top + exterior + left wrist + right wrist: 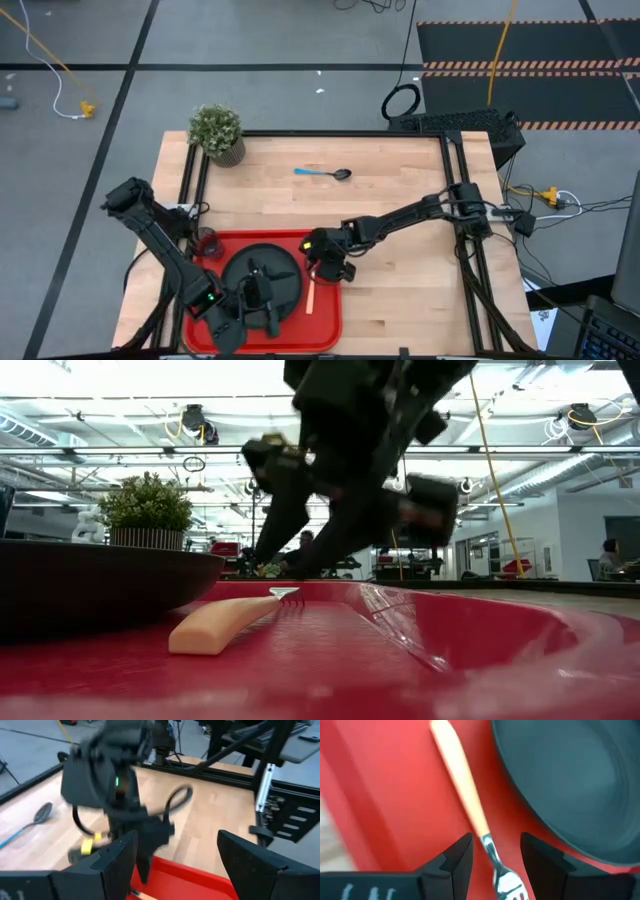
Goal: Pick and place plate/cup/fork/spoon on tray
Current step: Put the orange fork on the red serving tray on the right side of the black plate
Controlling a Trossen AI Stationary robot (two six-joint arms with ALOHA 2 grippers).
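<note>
Low view first: the red tray [420, 650] fills the foreground, and on it the fork [225, 622] lies flat, orange handle toward me, tines pointing away, just beside the black plate [90, 585] that sits on the tray too. Right above the fork's head hangs the right gripper [492, 855], its fingers spread apart on either side of the metal neck, not pinching it as far as I can see; the fork rests on the tray floor. From overhead, the left gripper [262, 297] hovers over the plate with its jaws wide apart and nothing between them. The cup [208, 241] stands in the tray's far left corner. Farther back on the bare wooden table [400, 165], well apart from the tray, lies the spoon [324, 173], and a potted plant [217, 133] sits at the far left corner.
</note>
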